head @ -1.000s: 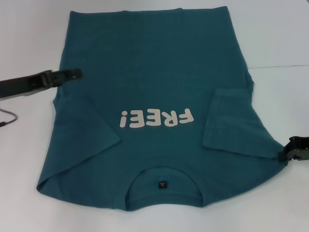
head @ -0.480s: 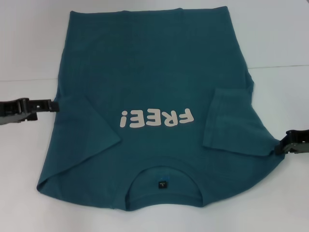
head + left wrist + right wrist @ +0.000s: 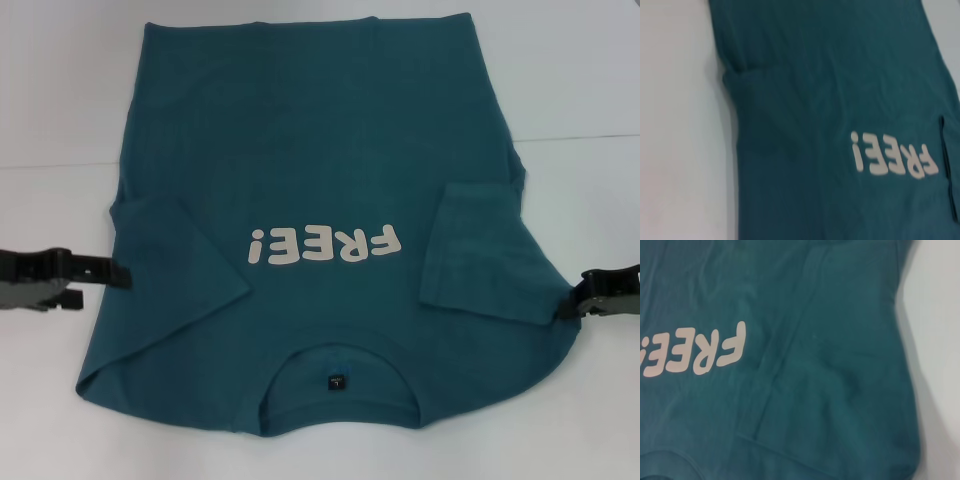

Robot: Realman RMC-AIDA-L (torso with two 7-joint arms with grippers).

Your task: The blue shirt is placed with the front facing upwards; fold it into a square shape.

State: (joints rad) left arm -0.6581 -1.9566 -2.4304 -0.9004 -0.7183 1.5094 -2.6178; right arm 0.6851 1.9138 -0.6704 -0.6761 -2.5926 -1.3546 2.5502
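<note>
The blue shirt (image 3: 330, 190) lies flat on the white desk (image 3: 580, 80) and fills the centre of the head view. Its front faces up. The collar sits at the lower centre of the frame and the hem at the top edge. The white "FREE!" lettering (image 3: 325, 243) reads upside down just below mid-frame. A small dark neck tag (image 3: 338, 381) shows inside the collar opening. Both short sleeves are folded inward onto the body: one lies at the lower left of the frame, the other at centre right, beside the lettering.

The left gripper (image 3: 118, 274) enters from the left edge of the head view, below mid-height. Its tip is at the shirt's left side edge, by the folded sleeve. Whether it touches the cloth cannot be determined, and how far its jaws stand apart cannot be determined either.

The right gripper (image 3: 572, 299) enters from the right edge of the head view at a similar height. Its tip meets the shirt's right side edge just beside the folded sleeve. Its jaws are closed on the cloth.

The left wrist view shows the shirt's edge against the bare desk, with the lettering at lower right of the frame. The right wrist view shows the folded sleeve and part of the lettering at centre left.
</note>
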